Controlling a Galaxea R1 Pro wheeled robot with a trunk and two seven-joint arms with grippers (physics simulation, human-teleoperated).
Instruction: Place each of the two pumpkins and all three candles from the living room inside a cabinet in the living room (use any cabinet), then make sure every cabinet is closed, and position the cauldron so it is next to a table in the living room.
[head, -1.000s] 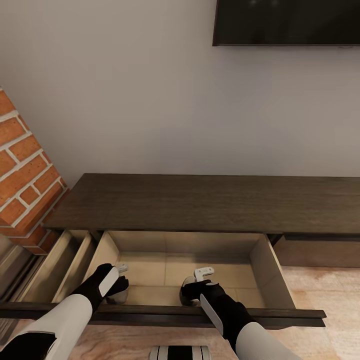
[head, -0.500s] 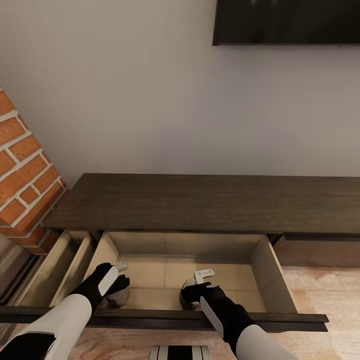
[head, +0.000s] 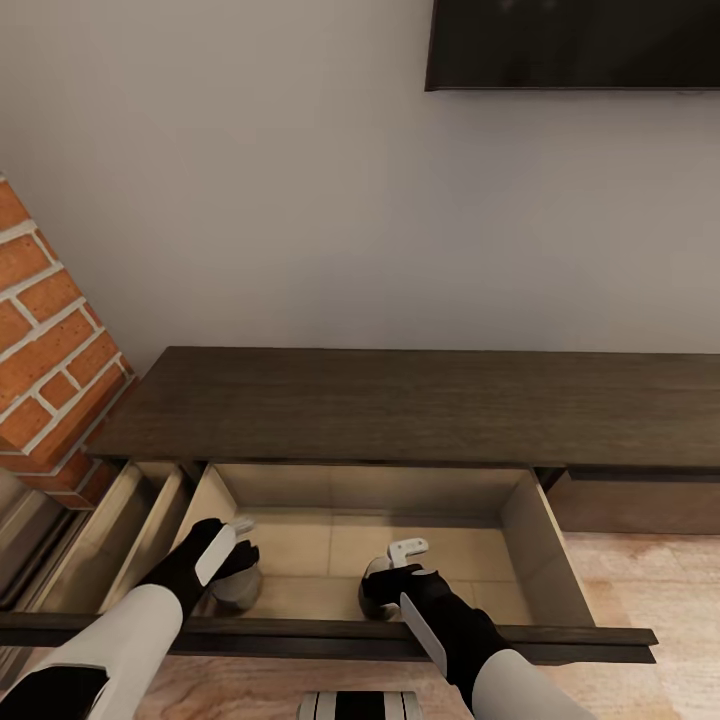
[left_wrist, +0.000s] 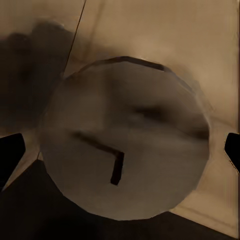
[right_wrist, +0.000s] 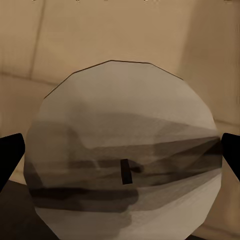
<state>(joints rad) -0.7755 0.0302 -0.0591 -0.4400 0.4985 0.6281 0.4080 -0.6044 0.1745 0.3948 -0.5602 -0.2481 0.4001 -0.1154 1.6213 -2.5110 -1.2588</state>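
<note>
Two candles are sitting in the open cabinet (head: 400, 400) drawer: left candle (left_wrist: 125, 150) under my left gripper (head: 238, 540), right candle (right_wrist: 122, 155) under my right gripper (head: 400, 560). Both sets of fingers are spread wide, straddling each candle, touching nothing. The drawer front (head: 380, 638) is crossing my forearms; beige floor lies open beyond.

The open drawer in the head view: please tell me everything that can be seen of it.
The drawer is pulled out from the long dark-brown cabinet. It has a dark wooden front rail and pale beige lining on floor and walls. Inside stand two grey candles, one under the left gripper and one under the right gripper.
</note>
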